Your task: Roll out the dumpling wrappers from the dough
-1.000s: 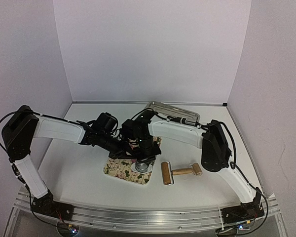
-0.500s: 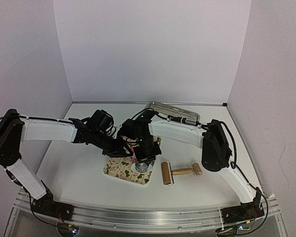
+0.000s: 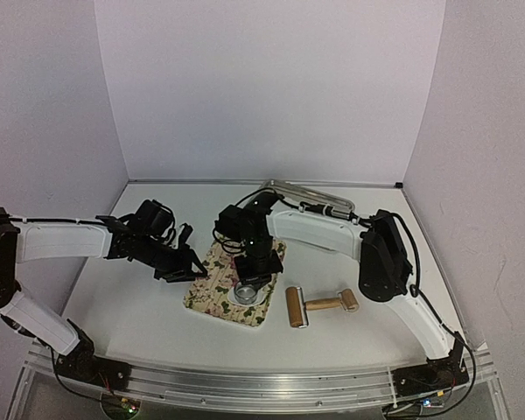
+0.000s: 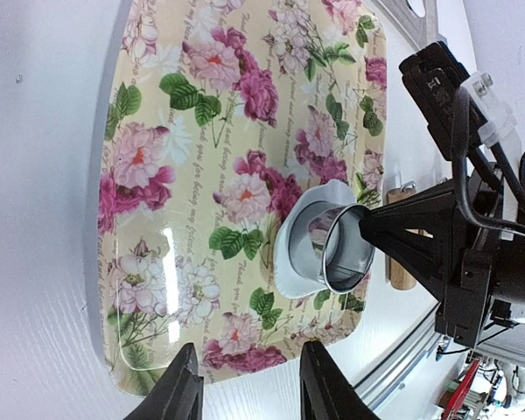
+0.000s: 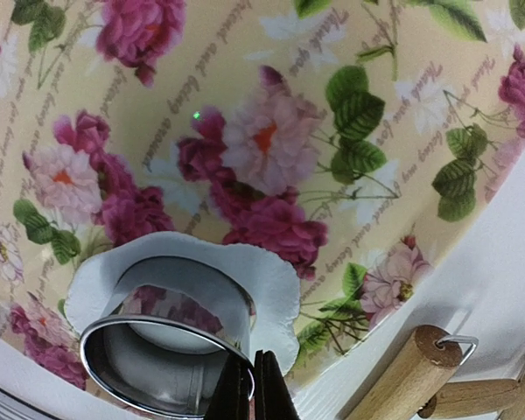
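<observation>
A flat, irregular white dough sheet (image 5: 284,293) (image 4: 299,262) lies at the near end of the floral tray (image 3: 212,289) (image 4: 201,166) (image 5: 245,79). A metal ring cutter (image 3: 246,291) (image 4: 348,254) (image 5: 149,359) stands on the dough. My right gripper (image 3: 250,278) (image 5: 251,389) is shut on the cutter's rim from above. My left gripper (image 3: 189,271) (image 4: 245,385) hovers at the tray's left edge, open and holding nothing. No separate dumpling wrappers show; the cutter hides the dough inside it in part.
A wooden rolling pin (image 3: 318,304) (image 5: 411,376) lies on the table right of the tray. A metal tray (image 3: 308,194) sits at the back behind the right arm. White walls close in three sides.
My left gripper opened and drew back to the left, away from the cutter to the tray's edge. The right gripper stayed shut on the cutter over the dough.
</observation>
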Motion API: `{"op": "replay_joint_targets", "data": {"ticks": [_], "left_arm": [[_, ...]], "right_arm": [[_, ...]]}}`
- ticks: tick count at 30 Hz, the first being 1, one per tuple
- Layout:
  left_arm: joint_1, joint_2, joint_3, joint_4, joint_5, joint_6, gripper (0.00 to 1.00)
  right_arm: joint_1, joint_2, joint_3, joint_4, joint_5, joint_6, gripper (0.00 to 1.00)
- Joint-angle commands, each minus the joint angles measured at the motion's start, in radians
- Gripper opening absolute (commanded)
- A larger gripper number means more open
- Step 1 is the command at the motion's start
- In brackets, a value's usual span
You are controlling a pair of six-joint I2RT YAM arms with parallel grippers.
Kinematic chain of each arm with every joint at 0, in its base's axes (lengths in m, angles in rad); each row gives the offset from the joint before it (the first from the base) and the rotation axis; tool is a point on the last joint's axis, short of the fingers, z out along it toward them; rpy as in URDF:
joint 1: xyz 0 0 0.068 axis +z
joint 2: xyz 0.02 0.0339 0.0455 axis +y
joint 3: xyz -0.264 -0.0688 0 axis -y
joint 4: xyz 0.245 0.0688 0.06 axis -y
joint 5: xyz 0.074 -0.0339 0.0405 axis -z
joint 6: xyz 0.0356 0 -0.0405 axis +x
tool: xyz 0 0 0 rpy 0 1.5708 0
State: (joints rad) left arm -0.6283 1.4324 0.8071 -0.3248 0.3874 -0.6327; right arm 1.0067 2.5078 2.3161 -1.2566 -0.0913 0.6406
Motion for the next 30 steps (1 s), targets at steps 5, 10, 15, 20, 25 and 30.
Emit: {"op": "replay_joint_targets", "data": {"ticks": [5, 10, 15, 20, 25, 30], "left_arm": [[0.008, -0.025, -0.005, 0.045, 0.049, -0.025, 0.56], [0.009, 0.022, 0.004, 0.069, 0.108, -0.011, 0.59], [0.009, 0.065, 0.009, 0.080, 0.134, -0.004, 0.61], [0.008, 0.082, 0.026, 0.083, 0.131, -0.001, 0.61], [0.009, 0.111, 0.040, 0.097, 0.135, 0.001, 0.61], [0.009, 0.144, 0.080, 0.094, 0.125, 0.023, 0.61]], "right_arm": [[0.003, -0.104, -0.005, 0.060, -0.035, 0.031, 0.00], [0.002, -0.148, -0.024, 0.059, -0.010, 0.056, 0.00], [0.002, -0.161, -0.035, 0.059, -0.002, 0.061, 0.00], [-0.005, -0.160, -0.041, 0.055, -0.004, 0.074, 0.00], [-0.041, -0.171, -0.047, 0.055, 0.000, 0.086, 0.00], [-0.077, -0.182, -0.057, 0.055, 0.014, 0.081, 0.00]]}}
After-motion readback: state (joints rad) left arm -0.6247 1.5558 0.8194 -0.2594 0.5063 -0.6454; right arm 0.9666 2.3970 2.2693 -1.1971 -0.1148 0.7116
